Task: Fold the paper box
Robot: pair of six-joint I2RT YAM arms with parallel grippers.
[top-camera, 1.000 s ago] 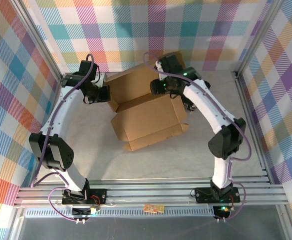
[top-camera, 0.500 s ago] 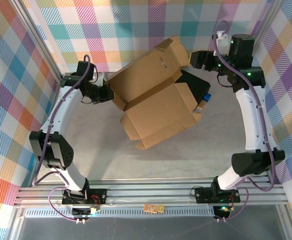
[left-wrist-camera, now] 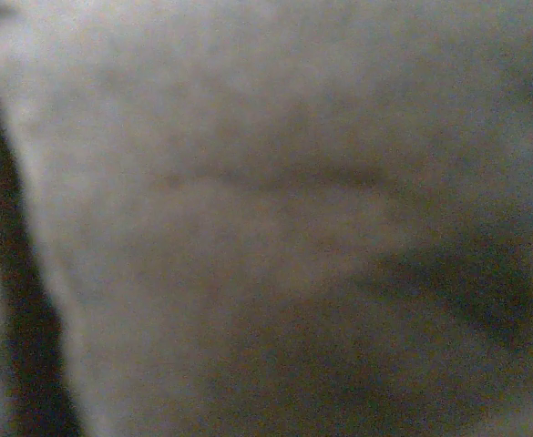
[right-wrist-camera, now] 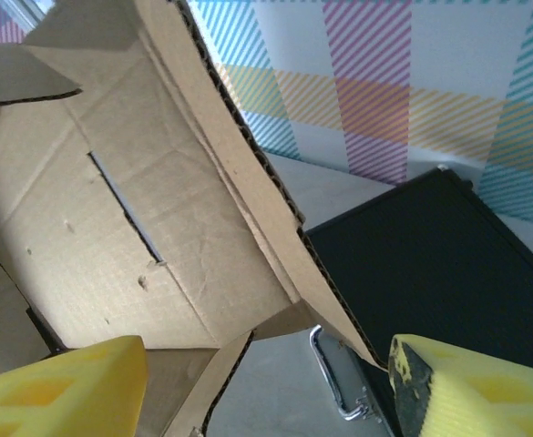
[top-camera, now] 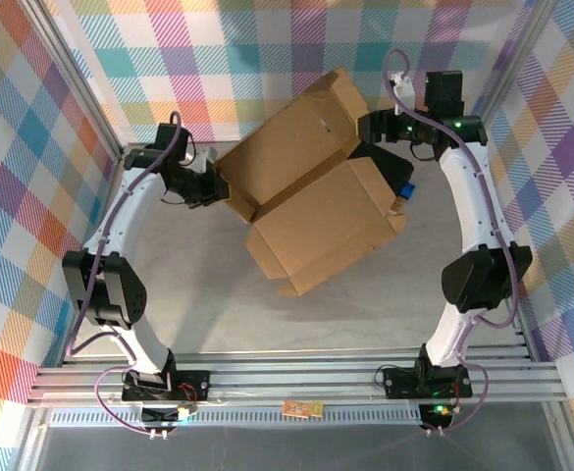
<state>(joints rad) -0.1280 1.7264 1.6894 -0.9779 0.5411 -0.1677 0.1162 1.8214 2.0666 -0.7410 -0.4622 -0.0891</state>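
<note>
Left hand (top-camera: 215,186) is shut tight and seems to pinch the left edge of the paper box (top-camera: 306,211), which sits tipped in the middle of the tabletop (top-camera: 365,314), partly over the black case (top-camera: 390,167). Right hand (top-camera: 365,126) is open, its yellow pads (right-wrist-camera: 66,391) wide apart by the top flap. I think it should bite that flap near the crease and push slowly. Both arms bend in from the sides

No legible text on the paper box (top-camera: 316,221); the orange tag (top-camera: 302,408) is too small to read
</note>
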